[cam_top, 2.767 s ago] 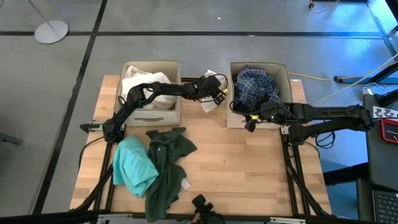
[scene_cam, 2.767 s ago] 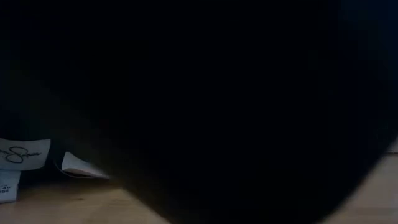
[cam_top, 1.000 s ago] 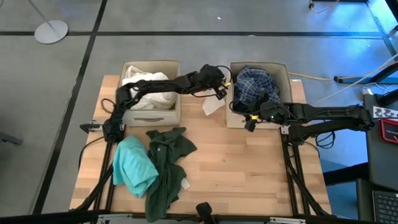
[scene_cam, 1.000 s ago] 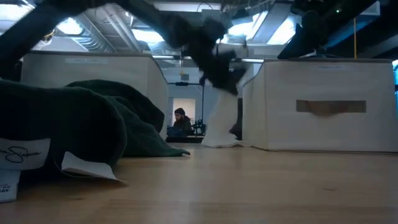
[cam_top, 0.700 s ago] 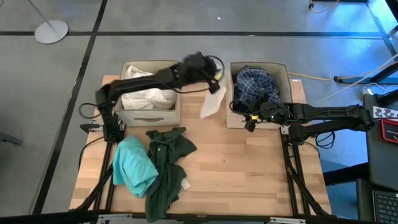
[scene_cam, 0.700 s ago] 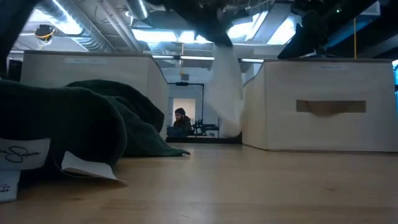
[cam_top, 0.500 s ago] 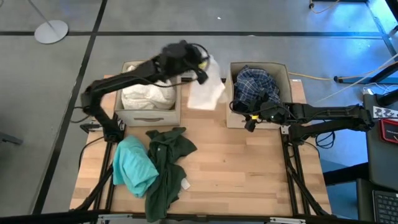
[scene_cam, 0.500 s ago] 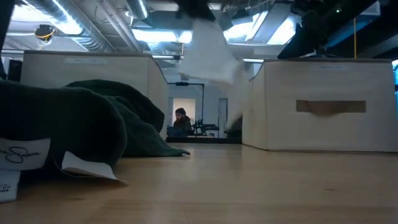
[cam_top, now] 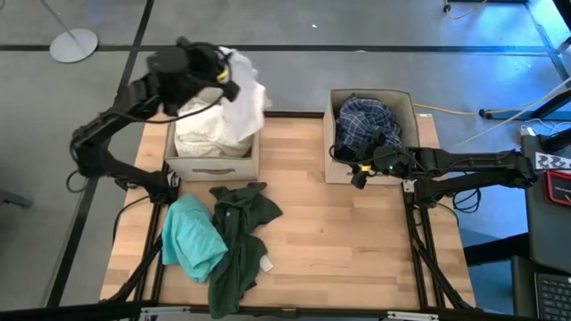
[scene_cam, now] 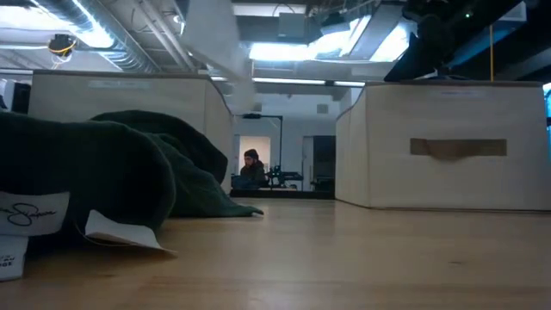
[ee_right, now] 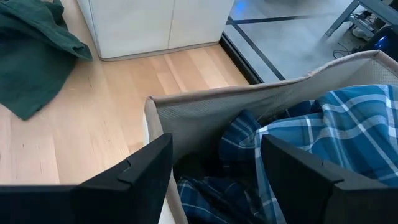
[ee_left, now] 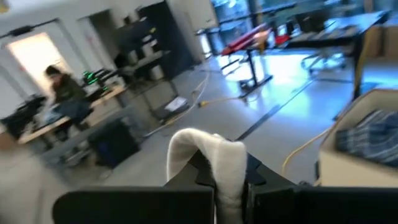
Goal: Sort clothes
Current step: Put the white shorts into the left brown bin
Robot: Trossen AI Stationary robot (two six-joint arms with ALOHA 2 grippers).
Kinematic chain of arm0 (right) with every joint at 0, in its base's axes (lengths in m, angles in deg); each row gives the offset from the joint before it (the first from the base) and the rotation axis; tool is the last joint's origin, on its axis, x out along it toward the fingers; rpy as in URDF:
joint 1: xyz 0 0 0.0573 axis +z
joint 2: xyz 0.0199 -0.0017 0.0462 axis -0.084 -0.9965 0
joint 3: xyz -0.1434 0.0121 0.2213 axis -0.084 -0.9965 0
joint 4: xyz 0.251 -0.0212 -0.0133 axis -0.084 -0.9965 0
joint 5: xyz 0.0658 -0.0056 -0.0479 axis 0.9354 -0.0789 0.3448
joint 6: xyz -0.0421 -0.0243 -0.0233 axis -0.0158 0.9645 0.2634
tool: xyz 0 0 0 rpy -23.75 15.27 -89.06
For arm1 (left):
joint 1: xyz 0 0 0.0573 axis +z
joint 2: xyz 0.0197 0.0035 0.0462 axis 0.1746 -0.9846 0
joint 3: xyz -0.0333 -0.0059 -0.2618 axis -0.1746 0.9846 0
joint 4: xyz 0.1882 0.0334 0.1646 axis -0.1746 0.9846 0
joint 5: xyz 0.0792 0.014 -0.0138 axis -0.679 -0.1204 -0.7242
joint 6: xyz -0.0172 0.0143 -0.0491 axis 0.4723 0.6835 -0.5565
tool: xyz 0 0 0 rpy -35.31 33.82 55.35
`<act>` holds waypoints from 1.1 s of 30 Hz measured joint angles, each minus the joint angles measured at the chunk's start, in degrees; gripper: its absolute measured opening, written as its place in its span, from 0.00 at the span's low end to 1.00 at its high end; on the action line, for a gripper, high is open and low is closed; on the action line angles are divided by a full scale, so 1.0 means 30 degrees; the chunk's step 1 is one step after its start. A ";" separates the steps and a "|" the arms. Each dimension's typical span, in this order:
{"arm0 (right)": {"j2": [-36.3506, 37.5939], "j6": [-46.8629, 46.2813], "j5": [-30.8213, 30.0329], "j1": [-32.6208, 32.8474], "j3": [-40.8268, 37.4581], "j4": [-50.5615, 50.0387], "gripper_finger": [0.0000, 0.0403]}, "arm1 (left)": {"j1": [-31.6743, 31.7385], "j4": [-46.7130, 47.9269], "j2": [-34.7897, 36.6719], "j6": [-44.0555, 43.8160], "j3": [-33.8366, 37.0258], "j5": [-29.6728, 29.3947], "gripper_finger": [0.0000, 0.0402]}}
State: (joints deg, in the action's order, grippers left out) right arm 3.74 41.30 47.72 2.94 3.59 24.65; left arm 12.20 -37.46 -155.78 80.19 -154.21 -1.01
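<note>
The left end effector (cam_top: pixel 217 73) is raised over the far right part of the left beige fabric box (cam_top: pixel 214 160), its fingers closed on a white soft fabric garment (cam_top: pixel 243 96). In the left wrist view a fold of that cloth (ee_left: pixel 214 158) is pinched between the 2 dark fingers. The garment hangs from the end effector toward the right and near, its long axis slanting down across the box's far right corner, so part of it lies over the rim and outside. The pile of cream clothes (cam_top: pixel 207 135) already in the box sits directly near-side of the end effector. The coming release therefore seems to turn on bringing the hanging tail leftward and nearer, so that it clears the right wall and falls inside.

The right end effector (cam_top: pixel 360 169) waits at the near left corner of the right beige fabric box (cam_top: pixel 406 105), fingers spread apart and empty, above the blue plaid shirt (cam_top: pixel 364 123).

On the pale wooden bench (cam_top: pixel 357 241), a teal garment (cam_top: pixel 190 236) and a dark green garment (cam_top: pixel 236 232) lie touching at the near left, closer to the left arm. The strip of bench between the 2 boxes and the near right half offer room for movement. No dark grey garment can be made out.
</note>
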 joint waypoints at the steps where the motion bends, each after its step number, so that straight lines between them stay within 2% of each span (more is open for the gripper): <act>1: 0.0000 0.0000 0.0000 -0.0002 0.0000 0.0001 0.62 | 0.0047 0.0572 0.0338 -0.0155 0.0000 -0.0268 0.00; 10: 0.0000 0.0007 -0.0015 -0.0002 0.0007 0.0003 0.62 | 0.1173 0.6465 0.2277 -0.4034 0.0140 -0.1059 0.00; 16: 0.0000 0.0007 -0.0029 -0.0002 0.0007 0.0003 0.62 | 0.1374 0.9899 0.2218 -0.6195 0.1885 -0.1032 0.01; 23: 0.0000 0.0007 -0.0039 -0.0001 0.0007 0.0003 0.62 | 0.2102 0.9076 0.2378 -0.7413 0.6875 -0.0699 0.01; 29: 0.0000 0.0007 -0.0036 -0.0002 0.0007 0.0003 0.62 | 0.3370 0.5648 0.2321 -0.7661 1.1458 0.3195 0.01; 33: 0.0000 0.0007 -0.0038 -0.0002 0.0007 0.0048 0.62 | 0.4641 0.2332 0.2019 -0.7688 1.4565 0.4506 0.01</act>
State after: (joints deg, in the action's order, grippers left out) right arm 3.74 41.32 47.61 2.93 3.62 24.79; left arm 26.13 -30.47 -149.72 57.13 -110.51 12.51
